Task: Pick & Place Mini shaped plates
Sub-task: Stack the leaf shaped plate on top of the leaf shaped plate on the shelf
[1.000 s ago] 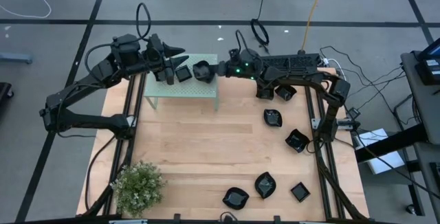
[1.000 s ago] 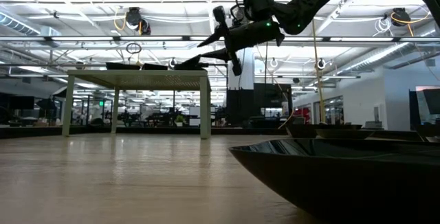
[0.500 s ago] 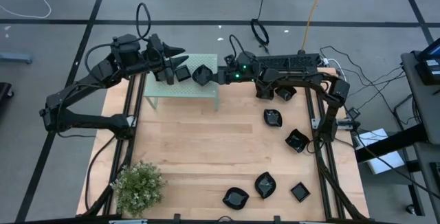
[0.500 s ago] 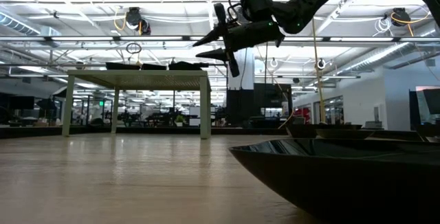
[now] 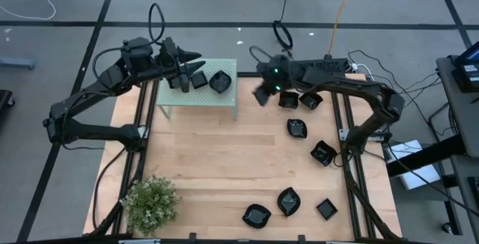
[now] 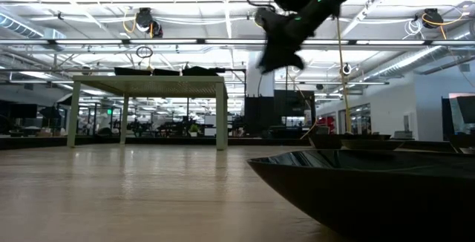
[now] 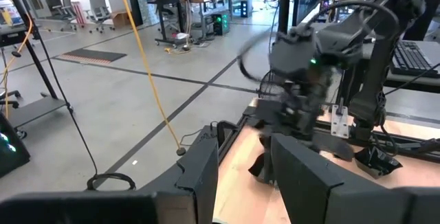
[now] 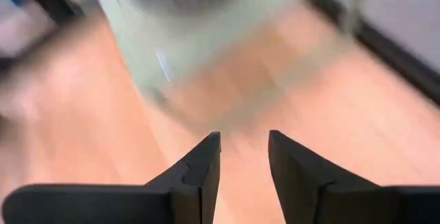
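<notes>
Small glossy black dishes lie on the pale green stand (image 5: 196,99), among them a square one (image 5: 200,80) and one near its right end (image 5: 220,81). From the low view they show as dark shapes on the stand's top (image 6: 202,70). Several more dishes lie on the wooden table, at the right (image 5: 298,129) and near the front edge (image 5: 288,200). My left gripper (image 5: 199,60) is open and empty above the stand's far left part. My right gripper (image 5: 259,96) is open and empty just right of the stand, above the table; it shows in the right wrist view (image 8: 244,136).
A small potted plant (image 5: 152,201) stands at the table's near left corner. Two dishes (image 5: 288,99) (image 5: 310,100) lie close under the right arm. One dish fills the low view's foreground (image 6: 371,190). Bare wood lies in the table's middle (image 5: 224,154).
My right gripper has let go of a dish on the stand's right end, where the dish now rests. It has then drawn back toward the table's right edge, clear of the stand, and has tipped its fingers downward. My left gripper has kept still.
</notes>
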Tool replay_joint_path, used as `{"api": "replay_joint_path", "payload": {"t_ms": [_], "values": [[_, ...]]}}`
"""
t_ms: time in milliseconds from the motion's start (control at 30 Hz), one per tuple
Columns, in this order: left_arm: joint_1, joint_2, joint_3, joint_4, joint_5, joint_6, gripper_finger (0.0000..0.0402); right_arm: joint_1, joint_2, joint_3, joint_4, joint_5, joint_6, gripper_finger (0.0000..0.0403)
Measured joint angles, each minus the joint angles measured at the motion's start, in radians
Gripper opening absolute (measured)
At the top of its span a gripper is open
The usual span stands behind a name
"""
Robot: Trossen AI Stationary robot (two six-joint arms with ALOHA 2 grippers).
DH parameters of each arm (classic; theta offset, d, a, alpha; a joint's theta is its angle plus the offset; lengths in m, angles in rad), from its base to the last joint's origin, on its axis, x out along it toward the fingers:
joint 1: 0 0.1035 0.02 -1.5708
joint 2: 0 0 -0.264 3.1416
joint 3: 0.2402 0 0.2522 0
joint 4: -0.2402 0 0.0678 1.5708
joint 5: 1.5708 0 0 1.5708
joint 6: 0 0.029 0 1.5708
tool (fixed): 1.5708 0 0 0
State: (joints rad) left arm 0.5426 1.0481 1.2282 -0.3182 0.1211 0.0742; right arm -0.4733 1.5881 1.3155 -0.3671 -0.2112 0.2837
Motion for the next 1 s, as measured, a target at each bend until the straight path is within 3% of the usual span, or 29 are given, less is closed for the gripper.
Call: {"api": "replay_joint_path", "payload": {"t_ms": [200, 333, 767, 1000], "values": [[0.0, 0.0, 0.0, 0.0, 0.0, 0.0, 0.0141, 0.038, -0.062, -0.004, -0.522, 0.162, -0.095, 0.0114], [0.0, 0.0, 0.0, 0.0, 0.0, 0.0, 0.0141, 0.042, -0.063, -0.067, -0.686, 0.207, -0.069, 0.0114], [0.0, 0.0, 0.0, 0.001, 0.0, -0.006, 0.0141, 0.016, -0.062, -0.443, -0.583, 0.182, 0.209, 0.0114], [0.0, 0.001, 0.0, 0.018, 0.0, -0.007, 0.0141, 0.016, -0.065, -0.533, -0.528, 0.179, 0.264, 0.0114]]}}
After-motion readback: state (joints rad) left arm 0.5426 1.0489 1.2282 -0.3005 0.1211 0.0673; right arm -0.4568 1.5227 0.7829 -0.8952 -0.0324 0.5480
